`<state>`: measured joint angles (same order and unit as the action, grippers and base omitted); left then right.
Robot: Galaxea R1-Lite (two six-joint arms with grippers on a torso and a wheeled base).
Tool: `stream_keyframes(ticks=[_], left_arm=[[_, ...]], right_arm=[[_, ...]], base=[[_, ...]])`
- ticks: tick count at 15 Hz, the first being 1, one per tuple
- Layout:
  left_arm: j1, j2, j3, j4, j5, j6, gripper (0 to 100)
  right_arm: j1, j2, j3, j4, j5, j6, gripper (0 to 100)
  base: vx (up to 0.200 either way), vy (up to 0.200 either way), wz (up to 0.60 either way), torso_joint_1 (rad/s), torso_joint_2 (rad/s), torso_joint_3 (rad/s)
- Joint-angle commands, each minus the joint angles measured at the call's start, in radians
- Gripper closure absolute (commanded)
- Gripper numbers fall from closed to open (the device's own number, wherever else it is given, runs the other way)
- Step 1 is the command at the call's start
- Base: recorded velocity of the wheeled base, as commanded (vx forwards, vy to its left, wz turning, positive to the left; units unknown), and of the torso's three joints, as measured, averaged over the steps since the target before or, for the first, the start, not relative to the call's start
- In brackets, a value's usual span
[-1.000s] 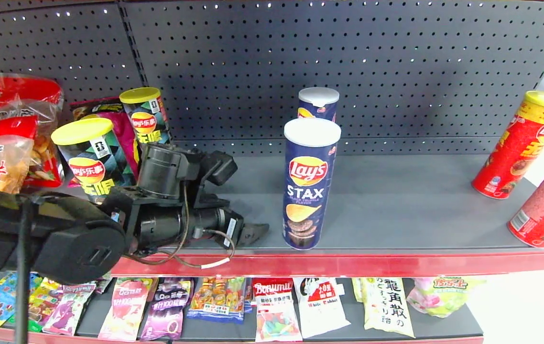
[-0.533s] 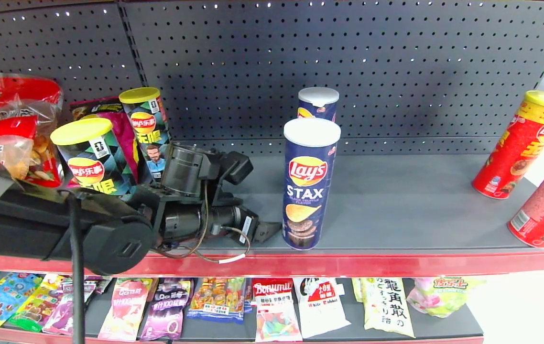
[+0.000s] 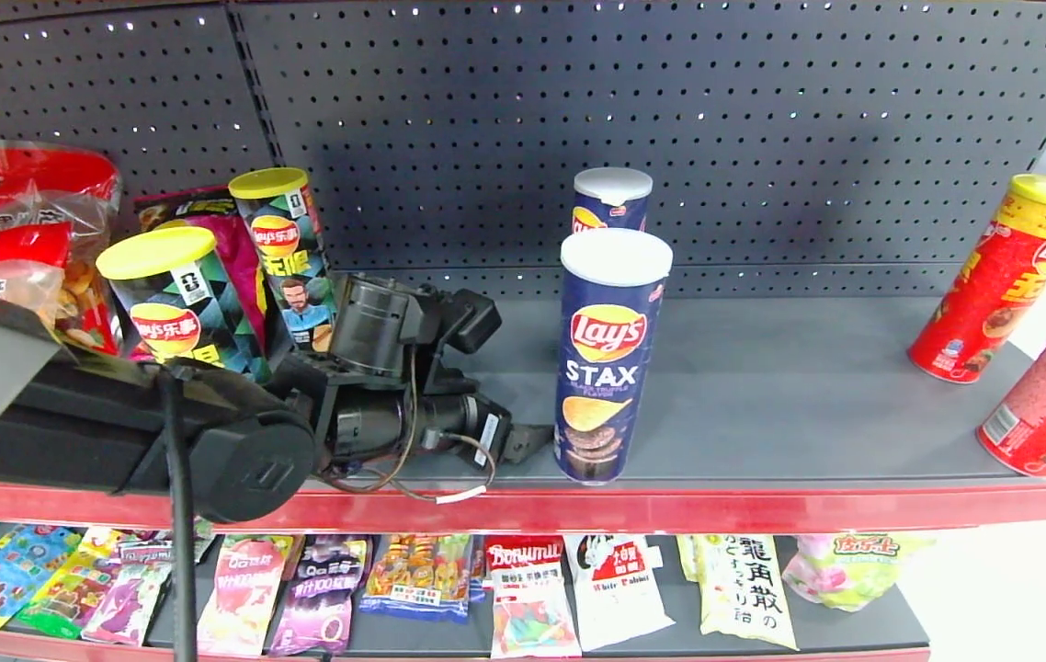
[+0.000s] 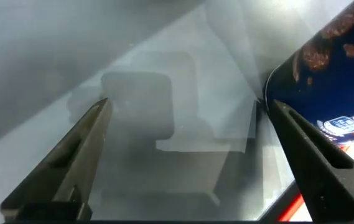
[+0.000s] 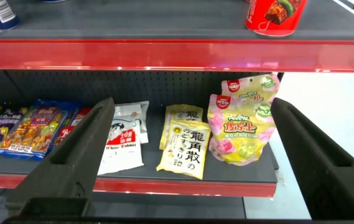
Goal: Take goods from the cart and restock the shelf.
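A tall blue chip can [image 3: 610, 359] with a white lid stands upright near the front edge of the grey shelf [image 3: 762, 386]. A second blue can [image 3: 610, 198] stands behind it by the pegboard. My left gripper [image 3: 528, 443] lies low on the shelf just left of the front can's base. In the left wrist view the left gripper [image 4: 189, 104] is open with only bare shelf between its fingers, and the blue can [image 4: 326, 74] sits against the outside of one finger. My right gripper [image 5: 192, 102] is open and holds nothing, in front of the lower shelf.
Two yellow-lidded cans [image 3: 178, 303] and snack bags [image 3: 17, 248] crowd the shelf's left end. Two red cans [image 3: 1001, 276] lean at the right end. Bare shelf lies between the blue cans and the red ones. Candy packets [image 3: 523, 588] line the lower shelf.
My left arm has slid right along the shelf. Its finger has met the front blue can's base, and the can has shifted a little to the right.
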<state>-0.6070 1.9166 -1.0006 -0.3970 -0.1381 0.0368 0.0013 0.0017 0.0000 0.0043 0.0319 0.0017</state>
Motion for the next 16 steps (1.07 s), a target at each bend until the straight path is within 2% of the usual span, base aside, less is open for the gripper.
stream_keyframes(ticks=[1,7,10,13,16], left_arm=[[-0.004,-0.004,0.0,0.0,0.0,0.0,0],[0.0,-0.022,0.01,-0.002,0.008,0.0,0],[0.006,-0.122,0.054,0.0,0.018,-0.002,0],[0.006,-0.295,0.162,0.003,0.015,-0.006,0],[0.006,-0.527,0.338,0.009,0.009,-0.008,0]], right_arm=[[0.0,0.001,0.0,0.0,0.0,0.0,0],[0.0,0.0,0.0,0.0,0.0,0.0,0],[0.0,0.0,0.0,0.0,0.0,0.0,0],[0.0,0.0,0.0,0.0,0.0,0.0,0],[0.0,0.001,0.0,-0.001,0.0,0.0,0]], base=[[0.0,0.0,0.0,0.0,0.0,0.0],[0.0,0.0,0.0,0.0,0.0,0.0],[0.0,0.0,0.0,0.0,0.0,0.0],[0.0,0.0,0.0,0.0,0.0,0.0],[0.0,0.0,0.0,0.0,0.0,0.0]])
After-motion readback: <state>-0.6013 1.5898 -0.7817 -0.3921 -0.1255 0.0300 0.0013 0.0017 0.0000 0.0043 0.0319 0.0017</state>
